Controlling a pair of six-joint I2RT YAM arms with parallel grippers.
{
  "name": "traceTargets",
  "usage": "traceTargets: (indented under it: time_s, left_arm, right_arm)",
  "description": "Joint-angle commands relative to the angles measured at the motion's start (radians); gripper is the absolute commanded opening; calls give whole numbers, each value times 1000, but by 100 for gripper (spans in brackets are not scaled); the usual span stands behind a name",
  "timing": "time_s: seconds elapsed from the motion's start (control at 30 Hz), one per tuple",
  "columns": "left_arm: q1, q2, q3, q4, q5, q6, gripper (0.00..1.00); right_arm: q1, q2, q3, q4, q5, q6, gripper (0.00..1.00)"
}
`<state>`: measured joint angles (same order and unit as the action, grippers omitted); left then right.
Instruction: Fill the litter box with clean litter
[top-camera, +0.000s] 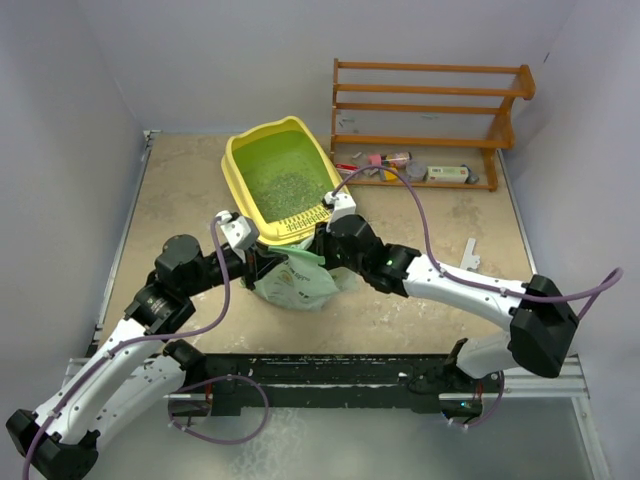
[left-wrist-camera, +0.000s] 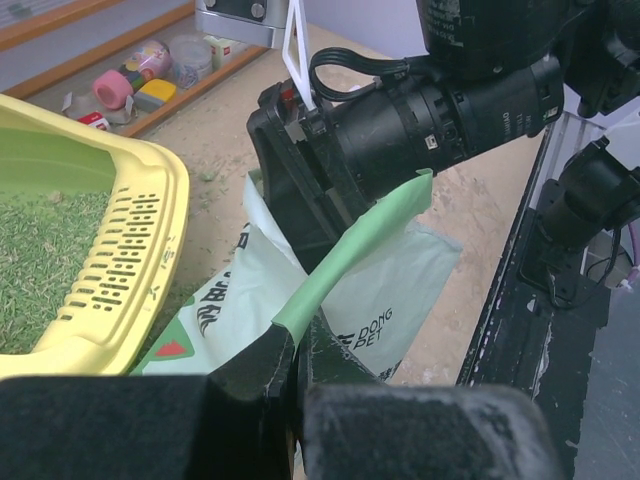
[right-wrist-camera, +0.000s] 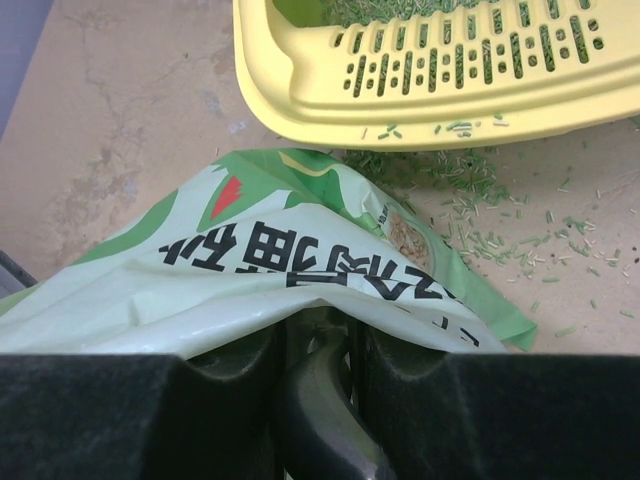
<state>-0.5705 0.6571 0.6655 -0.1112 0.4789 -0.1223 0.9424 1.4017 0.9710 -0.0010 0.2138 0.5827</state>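
The soft pale-green plastic bag (top-camera: 300, 285) with dark print is held by its top edge in the left gripper alone, while the right gripper reaches into its mouth. The left gripper (left-wrist-camera: 295, 365) is closed tight on a folded green strip of that edge. The right gripper (right-wrist-camera: 320, 345) is closed on a dark, shiny handle inside the bag's mouth, and the film drapes over its fingers.

The large yellow plastic litter box (top-camera: 233, 175) with a green floor lies straight ahead of both grippers, on the far side from the arm bases. Its slotted short rim (right-wrist-camera: 470, 60) is just beyond the bag, and its long axis runs away from the arms, leaning a little left. Both grippers are about equally near that rim. The clean litter (top-camera: 285, 178), small grey-green granules, already covers the floor, so filling looks partway done.

Pouring more likely calls for raising the bag's mouth above the rim, which stands directly in the way. Spilled granules (right-wrist-camera: 470, 185) lie on the beige table (top-camera: 180, 200) just ahead of the right gripper. A brown wooden rack (top-camera: 430, 100) stands well apart, ahead and to its right.
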Motion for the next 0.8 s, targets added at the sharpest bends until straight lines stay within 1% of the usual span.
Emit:
traceTargets:
  time_s: [0.0, 0.17, 0.5, 0.7, 0.77]
  left_arm:
    - [4, -11, 33, 130, 14, -24, 0]
    - [3, -7, 36, 124, 14, -23, 0]
    - [3, -18, 33, 114, 7, -28, 0]
    - [3, -19, 33, 110, 6, -28, 0]
    - [3, -20, 34, 106, 2, -25, 0]
  right_arm:
    - [2, 78, -81, -29, 32, 26, 0]
    - [2, 79, -143, 36, -29, 109, 0]
    - [2, 61, -281, 203, -78, 277, 0]
    - [2, 68, -343, 355, -187, 364, 0]
    - [2, 66, -354, 407, -191, 388, 0]
